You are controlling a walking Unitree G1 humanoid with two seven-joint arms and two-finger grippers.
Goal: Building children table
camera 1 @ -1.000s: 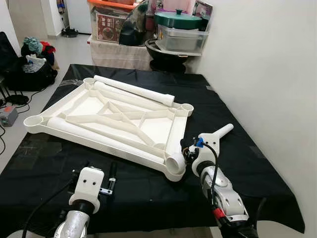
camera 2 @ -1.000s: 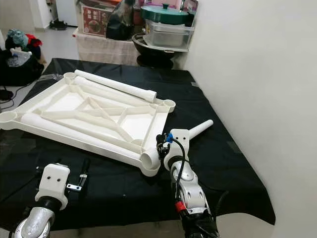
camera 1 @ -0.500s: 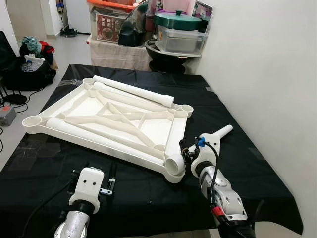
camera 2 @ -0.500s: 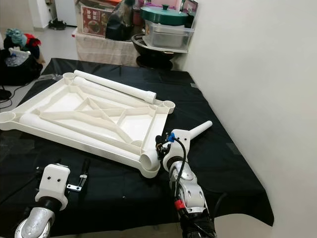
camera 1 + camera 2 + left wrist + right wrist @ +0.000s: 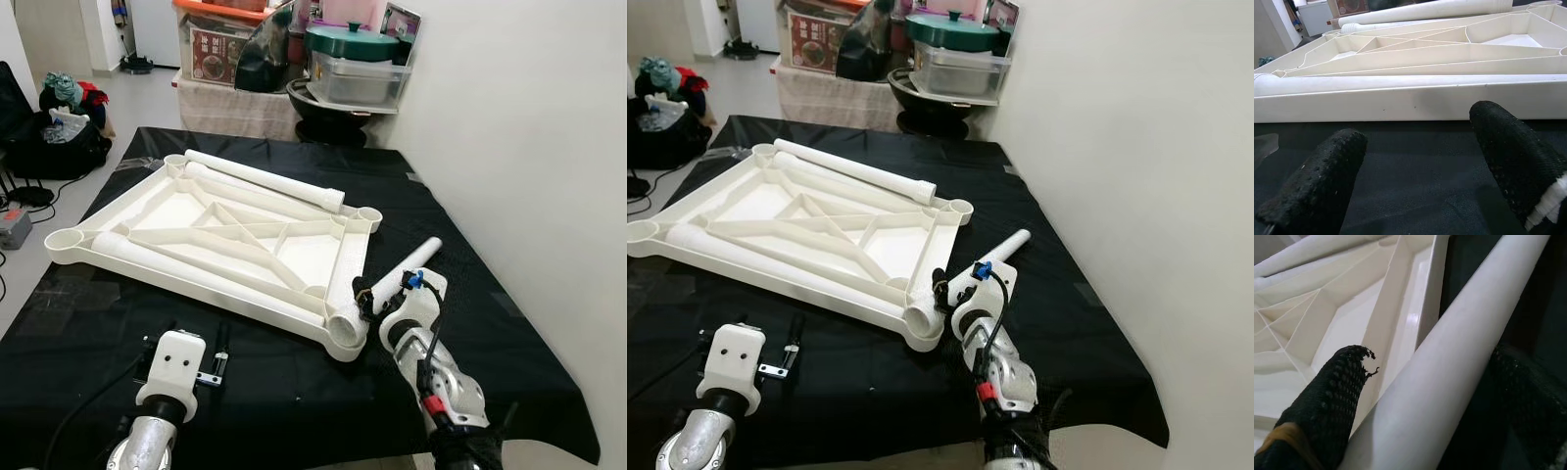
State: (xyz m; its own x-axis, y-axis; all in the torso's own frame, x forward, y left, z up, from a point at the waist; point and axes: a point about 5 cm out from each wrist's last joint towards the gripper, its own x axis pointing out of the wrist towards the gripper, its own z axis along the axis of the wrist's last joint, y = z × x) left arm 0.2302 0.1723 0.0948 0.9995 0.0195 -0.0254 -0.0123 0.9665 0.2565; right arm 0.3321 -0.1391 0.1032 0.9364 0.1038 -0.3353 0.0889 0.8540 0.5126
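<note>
A black cloth (image 5: 294, 382) covers the table beside a white wall (image 5: 529, 127). Behind it, a green lidded pot (image 5: 351, 39) sits on a clear container (image 5: 358, 76). A dark bag (image 5: 59, 147) lies at far left.

no readable text, red printed box (image 5: 217, 51) at the back, its lettering too small to read

Bright, even indoor light; sharp frames
</note>
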